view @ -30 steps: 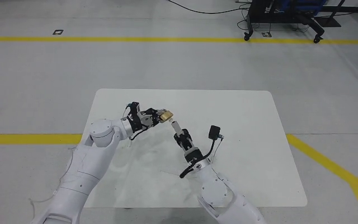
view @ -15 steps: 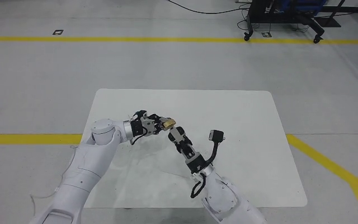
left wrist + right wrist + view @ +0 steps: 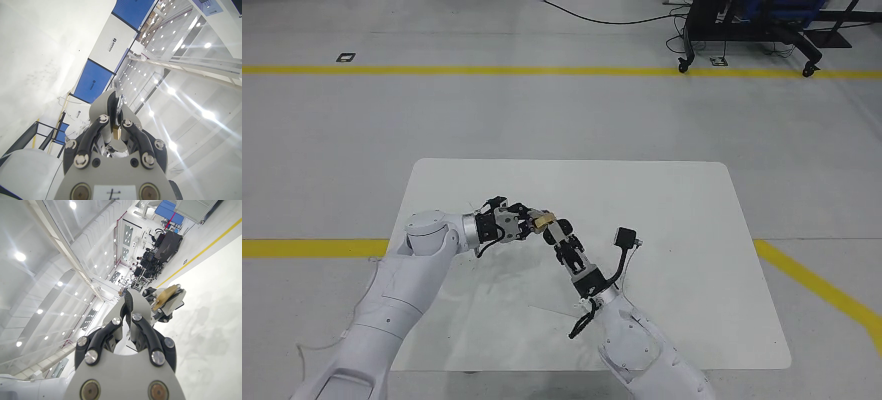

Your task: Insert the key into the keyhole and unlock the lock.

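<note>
A grey hall floor (image 3: 362, 120) with yellow lines (image 3: 542, 69) surrounds a white table (image 3: 682, 310). The brass lock (image 3: 542, 221) is held in the air above the table, on the robot's left half of it.

The left claw (image 3: 117, 107) is clamped on the lock. One grey finger (image 3: 98, 108) lies on each flat side, the silver shackle points out past the fingertips, and the brass body sits back between the black linkages. The left arm comes to the lock from the robot's left side.

The right claw (image 3: 129, 303) is just beside the lock, on the robot's near side of it. In the top view its tips are so close to the brass body that contact or a small gap cannot be told. Its two fingers are drawn together so that the ribbed black pads (image 3: 129, 311) nearly meet. Whether a key lies between them cannot be told, since the pads hide anything thin there. From this wrist, the lock shows to the right of the fingers, with one narrow brass face turned toward the camera.

Far beyond the lock, off the table, a dark wheeled frame (image 3: 747, 35) stands on the floor, and a black cable (image 3: 592, 17) trails beside it.
</note>
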`<action>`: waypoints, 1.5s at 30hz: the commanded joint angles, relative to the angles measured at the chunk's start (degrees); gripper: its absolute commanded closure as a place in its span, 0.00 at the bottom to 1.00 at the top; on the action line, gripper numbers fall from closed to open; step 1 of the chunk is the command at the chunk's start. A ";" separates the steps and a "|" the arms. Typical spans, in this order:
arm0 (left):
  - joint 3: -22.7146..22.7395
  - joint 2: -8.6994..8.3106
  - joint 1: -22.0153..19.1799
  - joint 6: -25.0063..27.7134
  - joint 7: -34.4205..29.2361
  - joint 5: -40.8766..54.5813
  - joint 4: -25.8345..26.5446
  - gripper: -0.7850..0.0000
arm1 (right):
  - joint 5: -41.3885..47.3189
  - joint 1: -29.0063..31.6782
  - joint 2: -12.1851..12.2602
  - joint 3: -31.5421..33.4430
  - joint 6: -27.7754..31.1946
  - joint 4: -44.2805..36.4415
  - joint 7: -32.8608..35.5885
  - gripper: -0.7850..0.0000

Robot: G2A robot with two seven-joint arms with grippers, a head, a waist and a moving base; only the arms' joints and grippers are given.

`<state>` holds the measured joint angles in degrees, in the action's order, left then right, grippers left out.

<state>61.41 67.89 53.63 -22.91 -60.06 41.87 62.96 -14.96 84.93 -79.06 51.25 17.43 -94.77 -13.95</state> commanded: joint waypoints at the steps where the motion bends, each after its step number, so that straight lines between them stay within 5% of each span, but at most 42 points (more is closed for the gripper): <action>1: -0.09 0.01 -0.07 0.02 -0.16 0.09 -0.11 1.00 | -0.90 -0.57 -0.26 -0.19 -1.00 0.84 -1.14 1.00; 10: -0.18 0.06 -0.46 0.50 -0.67 0.78 -0.49 1.00 | -4.41 -1.78 -1.36 -1.32 -4.60 2.48 -5.08 0.99; 15: 0.01 0.07 -0.60 1.73 -0.36 0.90 -0.49 1.00 | -5.90 -1.20 -1.49 -0.87 -4.37 1.95 -5.78 0.87; 17: 0.32 -0.02 -0.63 4.03 1.44 -0.53 -0.16 1.00 | -5.27 -0.15 -1.43 -0.71 -2.76 0.96 -5.37 0.73; 22: 1.71 -0.24 0.43 11.40 4.10 -2.21 2.07 1.00 | 8.85 2.50 -0.59 1.21 3.98 -0.85 7.96 0.64; 30: 2.10 -0.24 1.87 18.18 2.07 -2.67 4.74 1.00 | 33.68 1.61 0.76 6.44 3.44 0.96 31.72 0.57; 35: 2.23 -0.24 2.30 20.64 1.44 -3.25 5.77 1.00 | 41.74 1.19 1.19 8.26 2.55 1.29 39.56 0.57; 45: 2.36 -0.31 2.45 21.68 0.27 -4.28 6.44 1.00 | 49.97 -2.67 0.80 7.68 -1.45 5.02 44.83 0.62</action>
<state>63.74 67.59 56.09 -1.25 -59.76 37.69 69.38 34.30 82.53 -78.21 59.04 16.16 -90.03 30.47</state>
